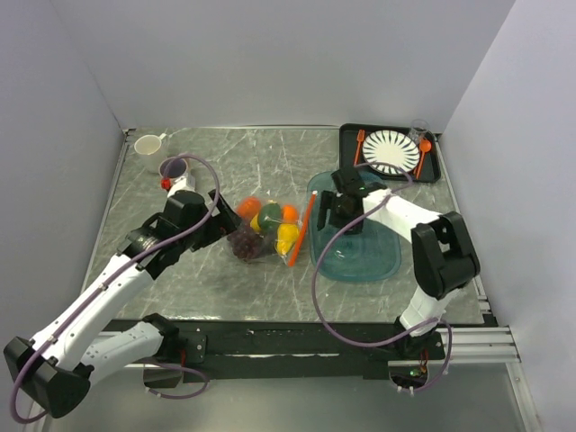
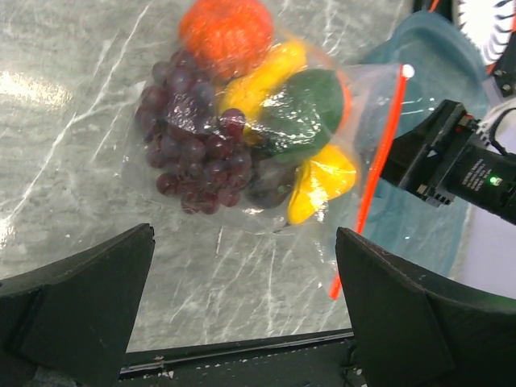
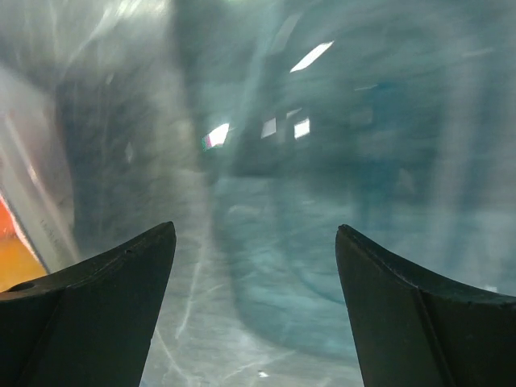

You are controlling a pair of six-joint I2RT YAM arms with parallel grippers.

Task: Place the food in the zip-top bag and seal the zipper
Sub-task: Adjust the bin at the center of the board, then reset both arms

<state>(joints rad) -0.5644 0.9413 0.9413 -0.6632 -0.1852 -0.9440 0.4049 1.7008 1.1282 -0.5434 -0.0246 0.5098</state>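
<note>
Zip-top bag (image 1: 267, 227) just beside teal tray (image 1: 371, 257)

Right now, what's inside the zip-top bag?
In the zip-top bag: grape bunch, orange fruit, green piece, two yellow pieces. A red-orange piece is beside the green one; anything beneath the pile is hidden.

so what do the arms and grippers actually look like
The left arm and right arm both have white links with chunky black joint housings. A thin purple cable loops loosely along each. The left gripper and right gripper have matte black, wedge-shaped fingers. A small green light glows on the right gripper's black body.
</note>
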